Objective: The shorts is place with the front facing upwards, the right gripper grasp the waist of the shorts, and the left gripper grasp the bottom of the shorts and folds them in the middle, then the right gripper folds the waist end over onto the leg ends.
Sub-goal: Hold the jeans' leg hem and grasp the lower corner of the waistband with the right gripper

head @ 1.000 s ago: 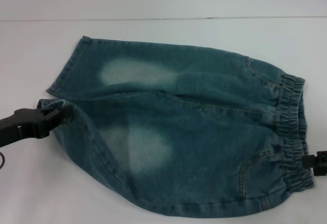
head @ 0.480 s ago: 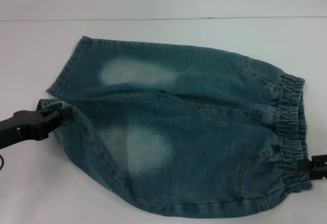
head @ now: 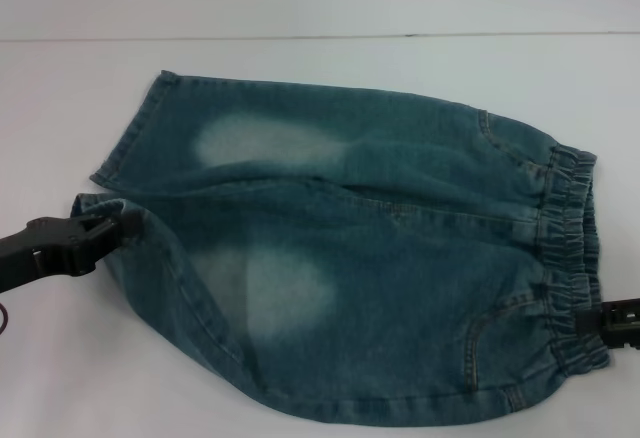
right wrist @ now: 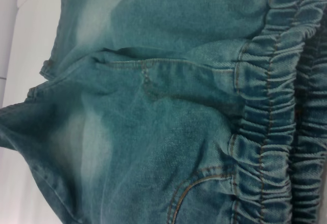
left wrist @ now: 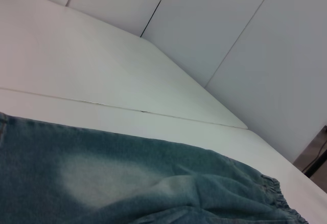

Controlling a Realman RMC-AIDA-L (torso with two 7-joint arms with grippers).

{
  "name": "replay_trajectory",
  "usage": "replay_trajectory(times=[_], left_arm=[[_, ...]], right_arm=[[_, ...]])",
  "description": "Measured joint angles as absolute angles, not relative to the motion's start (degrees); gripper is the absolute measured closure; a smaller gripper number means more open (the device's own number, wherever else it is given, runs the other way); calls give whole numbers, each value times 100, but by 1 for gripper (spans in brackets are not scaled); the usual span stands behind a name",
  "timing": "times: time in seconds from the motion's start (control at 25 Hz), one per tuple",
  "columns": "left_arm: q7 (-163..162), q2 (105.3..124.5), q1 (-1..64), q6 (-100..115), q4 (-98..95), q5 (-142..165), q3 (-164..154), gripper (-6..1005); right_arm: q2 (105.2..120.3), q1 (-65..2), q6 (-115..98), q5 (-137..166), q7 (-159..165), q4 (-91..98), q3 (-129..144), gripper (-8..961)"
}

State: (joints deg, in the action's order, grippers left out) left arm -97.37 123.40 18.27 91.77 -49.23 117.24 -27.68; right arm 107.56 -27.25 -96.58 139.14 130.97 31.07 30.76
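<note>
- As the head view shows it, the shorts [head: 370, 268] lie flat on the white surface [head: 60, 88], front up, pale faded patches on both thighs.
- The waist [head: 570, 248], gathered and ruffled, lies toward the robot's right; the leg ends [head: 125, 148] lie toward its left.
- Near leg: its hem is drawn to a point at the left tool; the bottom edge of the shorts runs close to the frame's lower border.
- Left tool [head: 108, 226]: black, closed on the near leg hem, cloth pinched at its tip; its arm is cut off by the frame edge.
- Right tool [head: 600, 320]: only a black tip shows at the frame edge, touching the waist near its front end; cannot tell whether it is open or closed on the band.
- Left wrist view: thigh patch and a bit of waist only; no fingers visible.
- Right wrist view: filled by denim and elastic band [right wrist: 265, 132]; no fingers visible.
</note>
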Motion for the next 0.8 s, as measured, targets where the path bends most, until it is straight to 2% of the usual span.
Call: replay_trajectory(times=[0.36,0.8], left_arm=[[-9737,12339,1838,9181,-4919,11725,-2776,971],[-9735,12339,1828,9190,-4922,11725,-2758,971]], right_arm=[[10860,-2791,-9737,13843,13128,3108,2995,185],[10880,-2801,-10043,13743,13222,3115,3013,184]])
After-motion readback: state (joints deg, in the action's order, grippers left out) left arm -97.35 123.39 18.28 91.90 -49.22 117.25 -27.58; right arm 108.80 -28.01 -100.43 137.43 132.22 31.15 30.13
